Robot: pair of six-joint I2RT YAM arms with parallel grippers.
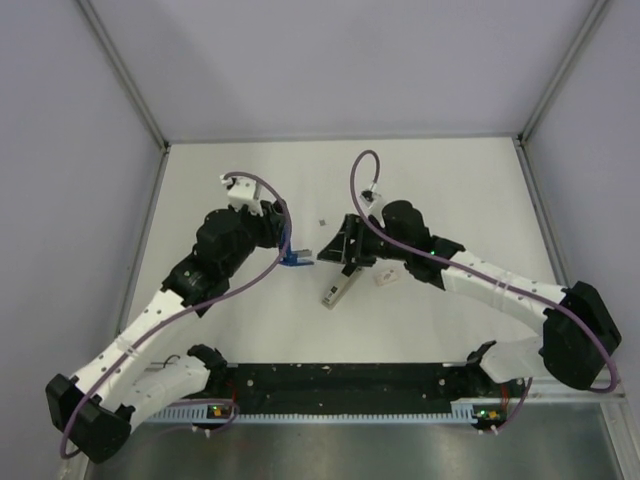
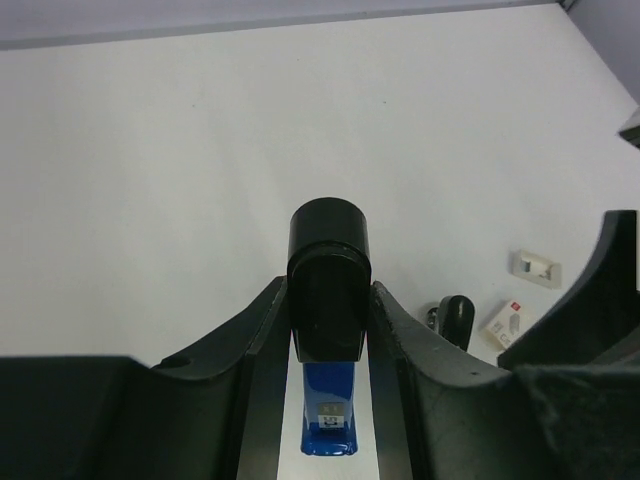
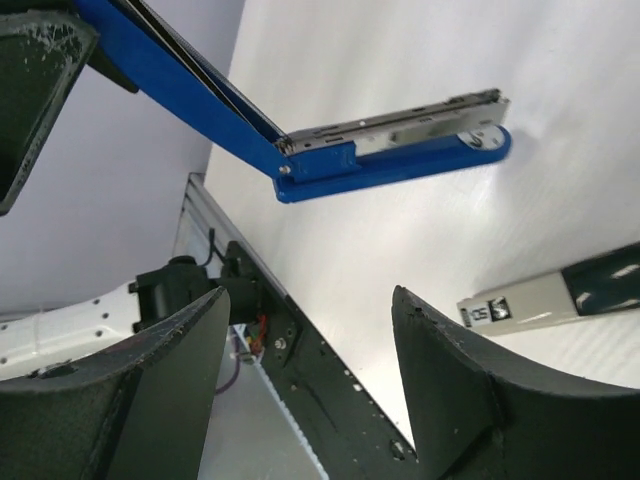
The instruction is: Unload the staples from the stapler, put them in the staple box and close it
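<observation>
Left claw clamped on blue stapler, hinged open. Right claw spread, empty. No staples seen out; unloading not yet done.

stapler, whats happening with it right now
The left claw is shut on the blue stapler, gripping its black end, and the stapler is hinged open with its metal rail exposed. The right claw is open close by, touching nothing. Whether any staples are in the rail is too small to tell.
</observation>
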